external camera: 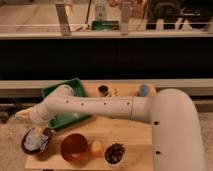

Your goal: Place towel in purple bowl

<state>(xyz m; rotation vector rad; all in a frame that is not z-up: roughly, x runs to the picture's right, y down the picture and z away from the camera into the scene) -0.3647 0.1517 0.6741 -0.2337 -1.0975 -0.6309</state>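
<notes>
The purple bowl (28, 148) sits at the front left corner of the wooden table. A crumpled whitish towel (34, 139) lies inside it. My gripper (36, 126) is at the end of the white arm that reaches from the right across the table. It hangs just above the bowl and the towel.
A green tray (67, 92) lies behind the bowl under my arm. A red-brown bowl (74, 147), a yellow-orange fruit (96, 148) and a white bowl of dark pieces (115, 154) stand along the front edge. Small cups (103, 90) and a blue-grey one (144, 90) stand at the back.
</notes>
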